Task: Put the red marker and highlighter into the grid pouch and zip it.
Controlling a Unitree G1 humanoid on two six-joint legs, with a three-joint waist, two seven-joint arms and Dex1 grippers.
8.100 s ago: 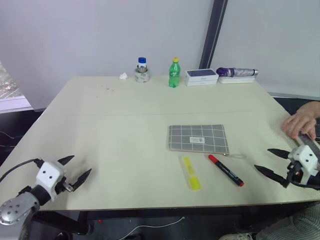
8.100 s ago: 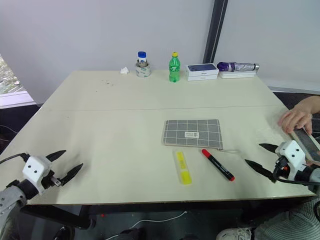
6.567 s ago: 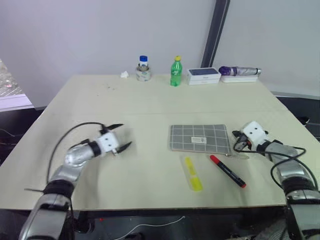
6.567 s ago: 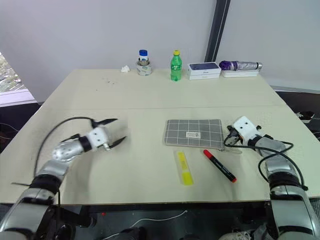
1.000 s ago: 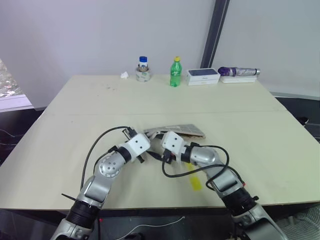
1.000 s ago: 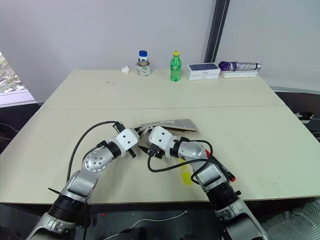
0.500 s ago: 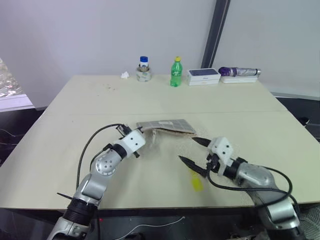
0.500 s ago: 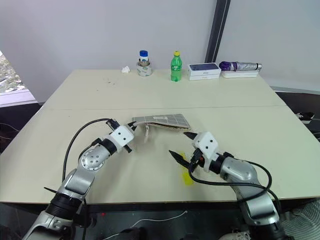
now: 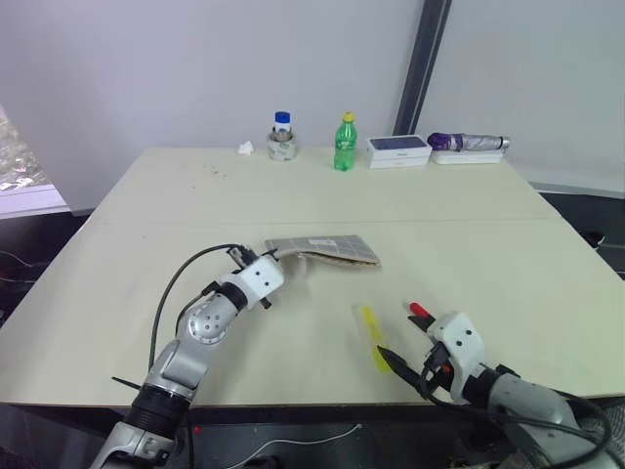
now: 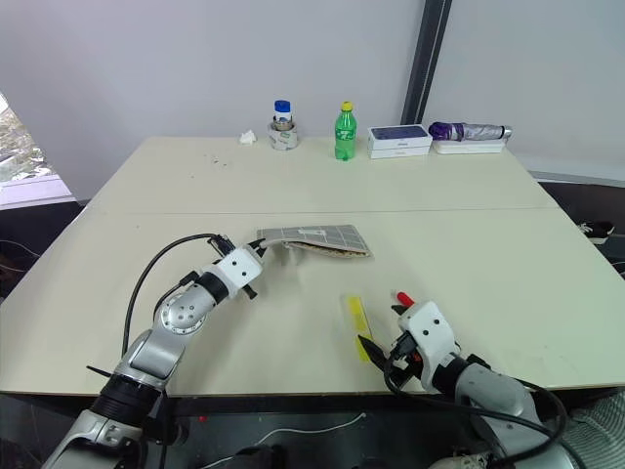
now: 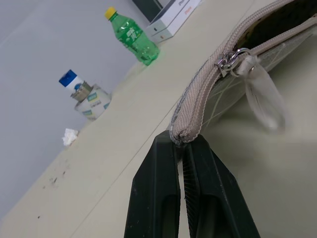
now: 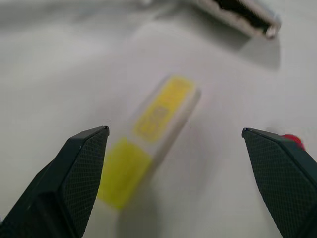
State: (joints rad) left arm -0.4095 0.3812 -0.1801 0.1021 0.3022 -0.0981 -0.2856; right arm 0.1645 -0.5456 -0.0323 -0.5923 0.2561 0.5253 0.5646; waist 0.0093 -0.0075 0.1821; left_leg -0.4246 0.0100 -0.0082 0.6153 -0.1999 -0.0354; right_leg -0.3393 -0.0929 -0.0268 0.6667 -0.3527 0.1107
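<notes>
1. The left gripper (image 11: pixel 181 148) is pinched on the end of the grid pouch (image 9: pixel 327 248) mid-table, holding its mouth unzipped.
2. The right gripper (image 12: pixel 176 144), spread wide, hovers over the highlighter (image 12: pixel 148 166) near the front edge (red marker (image 9: pixel 420 311) just beside).
3. Lower squarely and close across the highlighter's narrow width.

Woven cloth grid pouch (image 11: pixel 233 74), metal zipper pull (image 11: pixel 229 59); translucent plastic highlighter (image 12: pixel 151 144); matt table (image 9: pixel 469 234).
</notes>
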